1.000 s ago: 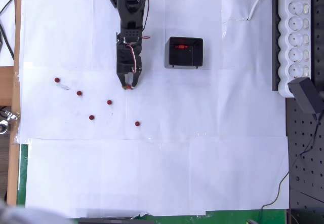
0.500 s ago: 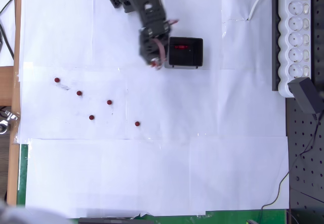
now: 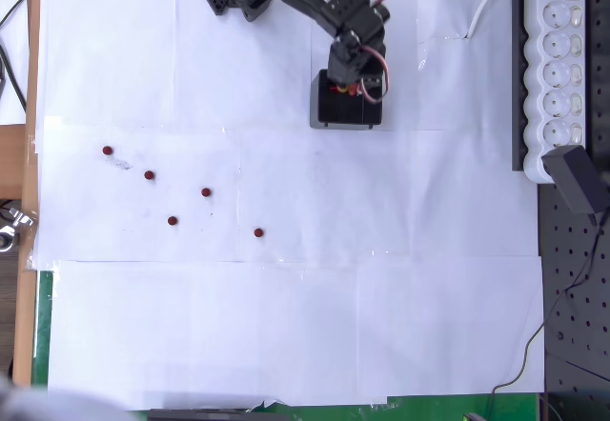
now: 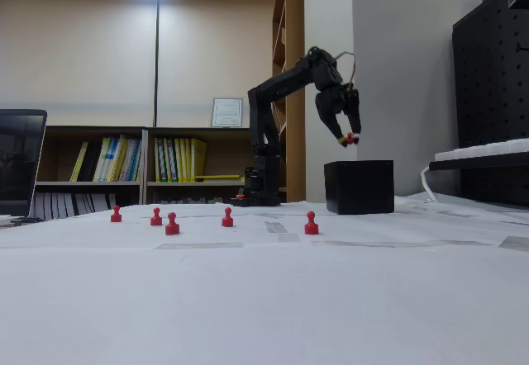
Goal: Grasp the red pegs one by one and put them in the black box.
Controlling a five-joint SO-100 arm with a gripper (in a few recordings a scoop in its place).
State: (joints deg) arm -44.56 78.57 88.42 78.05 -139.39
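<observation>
Gripper (image 4: 348, 139) pinches a red peg (image 4: 350, 139) above the box (image 4: 359, 187), five pegs (image 3: 206, 192) stand on white paper (image 3: 381, 297) well apart from it, no readable writing.

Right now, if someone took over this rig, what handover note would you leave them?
Gripper: shut on a red peg, held in the air above the black box.
Box: in the overhead view it sits on the white paper under the arm; some red shows inside, count unclear.
Loose pegs: five stand on the paper, at and.
Left: release this peg into the box, then fetch the five.
</observation>
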